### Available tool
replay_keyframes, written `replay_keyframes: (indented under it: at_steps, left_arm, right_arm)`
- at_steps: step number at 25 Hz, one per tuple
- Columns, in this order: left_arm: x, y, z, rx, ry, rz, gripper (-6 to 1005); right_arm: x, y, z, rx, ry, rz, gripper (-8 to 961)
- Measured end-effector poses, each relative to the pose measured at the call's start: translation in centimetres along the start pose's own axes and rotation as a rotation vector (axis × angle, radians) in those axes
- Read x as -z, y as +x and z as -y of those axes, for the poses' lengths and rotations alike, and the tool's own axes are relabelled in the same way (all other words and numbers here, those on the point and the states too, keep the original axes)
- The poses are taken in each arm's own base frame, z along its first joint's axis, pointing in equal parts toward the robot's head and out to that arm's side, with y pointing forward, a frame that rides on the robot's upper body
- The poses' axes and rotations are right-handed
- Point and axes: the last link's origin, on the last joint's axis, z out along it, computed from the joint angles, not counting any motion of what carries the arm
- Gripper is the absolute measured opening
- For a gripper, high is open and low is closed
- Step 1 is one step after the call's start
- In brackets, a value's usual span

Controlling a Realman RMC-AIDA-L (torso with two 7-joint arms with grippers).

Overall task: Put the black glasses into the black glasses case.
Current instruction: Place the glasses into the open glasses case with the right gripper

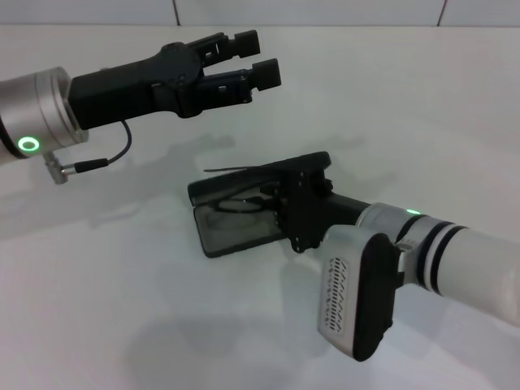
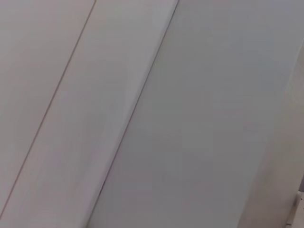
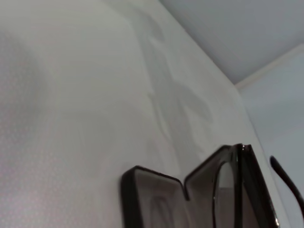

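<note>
The right pincer (image 1: pixel 280 199) is low over the open black glasses case (image 1: pixel 236 227), its black body covering the case's right end; its fingertips are hidden behind that body, so I cannot tell how far apart they stand or whether they grip anything. The black glasses (image 1: pixel 244 199) are right beside the pincer at the open case, the lenses over the lining and one thin temple arm jutting out to the left above the rear half. In the right wrist view the glasses (image 3: pixel 237 190) stand close to the camera, with the case's (image 3: pixel 152 199) grey-lined half beyond them.

The left pincer (image 1: pixel 256 61) hangs in the air well apart from the case, up and to the left, its two black fingers spread with a clear gap and nothing between them.

The case rests on a plain white counter (image 1: pixel 122 309), which carries soft shadows of both arms. At the far edge of the counter a pale tiled wall (image 1: pixel 325 10) rises. The left wrist view shows only pale surfaces crossed by thin slanting seams
</note>
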Motion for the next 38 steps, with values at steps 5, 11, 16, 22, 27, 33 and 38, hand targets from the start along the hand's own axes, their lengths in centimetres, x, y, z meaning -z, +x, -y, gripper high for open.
replay_keyframes:
  at_steps: [5,11,16,22,27,33,38]
  left_arm:
    - [-0.2,0.1,0.3,-0.004,0.014,0.005,878]
    - [-0.4,0.1,0.5,-0.008,0.023,0.009,875]
    - [-0.4,0.2,0.6,-0.010,0.027,0.010,873]
    - [-0.4,0.2,0.7,-0.010,0.036,0.011,869]
    - [-0.4,0.1,0.7,-0.017,0.038,0.011,867]
    - [-0.3,0.0,0.7,-0.027,0.041,0.012,863]
    - [0.2,-0.4,0.6,-0.019,0.053,0.012,861]
  right_arm:
    - [-0.1,-0.3,0.1,-0.025,0.006,0.002,174]
    - [0.1,0.0,-0.4,-0.032,0.001,-0.009,188]
    - [0.6,0.4,-0.7,-0.050,0.005,-0.019,191]
    - [0.8,-0.1,-1.1,-0.049,-0.007,0.003,192]
    - [1.1,-0.6,-1.4,-0.049,-0.023,0.036,193]
    - [1.1,-0.7,-1.4,-0.040,-0.019,0.038,190]
    - [1.6,-1.4,-0.8,-0.083,-0.021,0.101,189]
